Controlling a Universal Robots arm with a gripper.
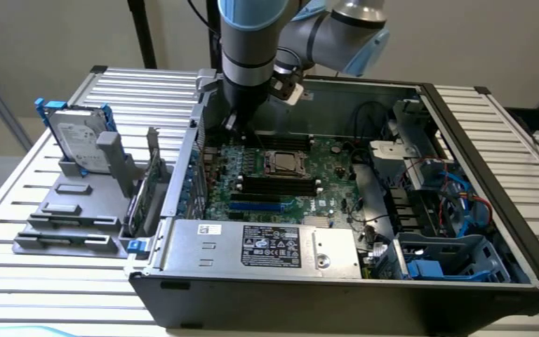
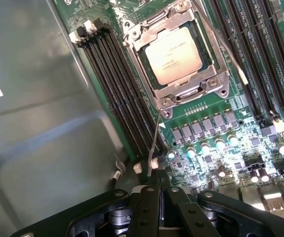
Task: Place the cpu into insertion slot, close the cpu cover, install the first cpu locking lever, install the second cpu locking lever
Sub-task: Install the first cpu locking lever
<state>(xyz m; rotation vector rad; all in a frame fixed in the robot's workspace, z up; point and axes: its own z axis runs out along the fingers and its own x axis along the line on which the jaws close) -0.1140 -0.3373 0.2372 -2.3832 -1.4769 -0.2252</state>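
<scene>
claw (image 2: 155,178): I read it as pinched shut, tips at the free end of a locking lever (image 2: 155,140).
cpu (image 2: 173,54): seated under the lowered cpu cover (image 2: 187,94), at the lever's far end from the claw.

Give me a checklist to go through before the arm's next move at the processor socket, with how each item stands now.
1. Silver-topped square cpu seated in the dark, silver-rimmed insertion slot: ok.
2. Silver-grey metal frame cpu cover lying down around the chip: ok.
3. Thin metal locking lever nearest the black gripper latched down: not ok, it sticks out toward the gripper.
4. Second thin lever along the socket's other side latched: cannot tell.
5. Gripper shut: ok.
6. Gripper holding the near lever: cannot tell.
</scene>
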